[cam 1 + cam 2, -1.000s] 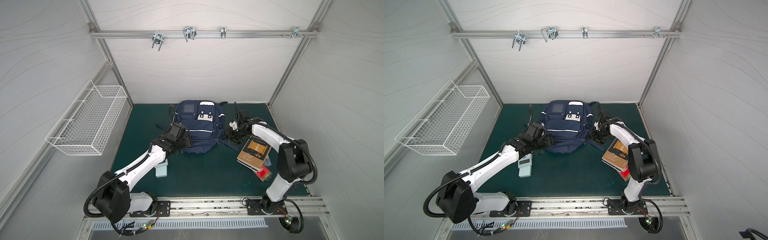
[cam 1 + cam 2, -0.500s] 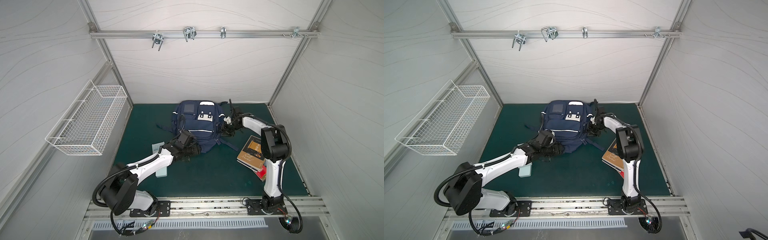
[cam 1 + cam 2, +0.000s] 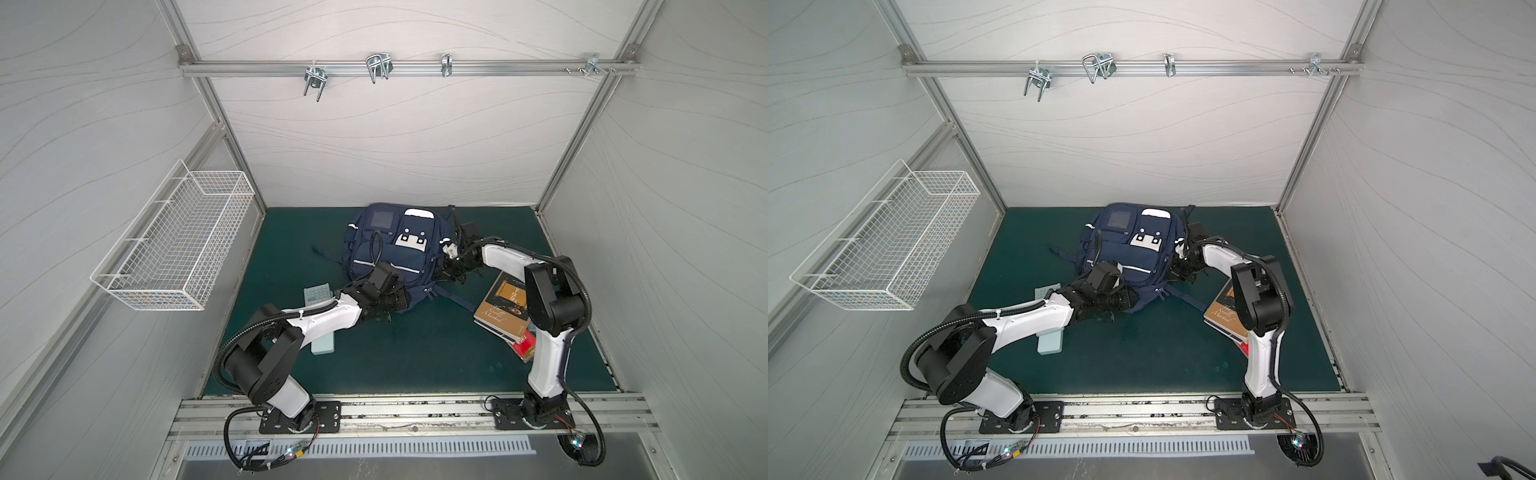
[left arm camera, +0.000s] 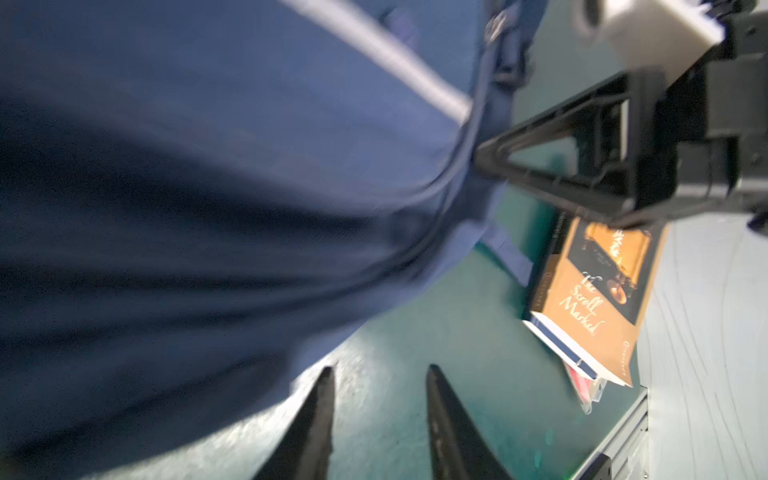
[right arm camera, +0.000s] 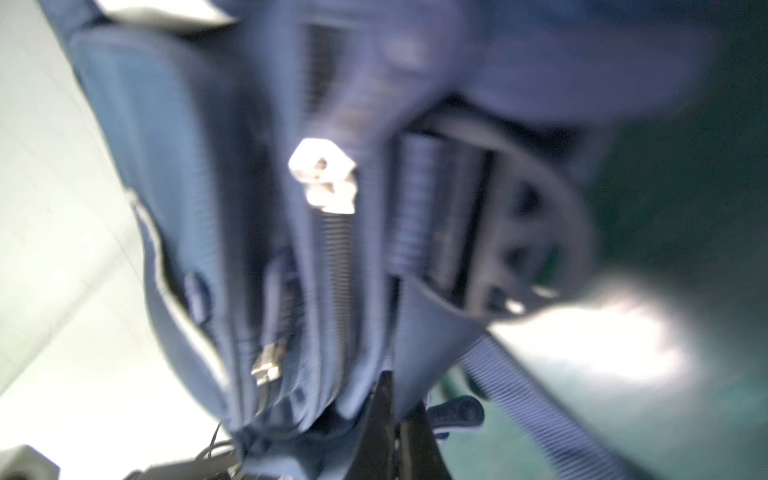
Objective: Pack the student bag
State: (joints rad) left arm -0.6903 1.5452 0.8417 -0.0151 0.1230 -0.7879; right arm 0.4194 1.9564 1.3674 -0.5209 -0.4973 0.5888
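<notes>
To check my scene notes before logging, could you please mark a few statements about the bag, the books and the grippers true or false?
1. The bag rests on top of the books. False: both lie on the mat, side by side.
2. The calculator lies on the mat, partly under the left arm. True.
3. The left gripper is open. True.
4. The right gripper is wide open. False: it is shut, at the bag's side.

White arms, black joints — pointed black tool
</notes>
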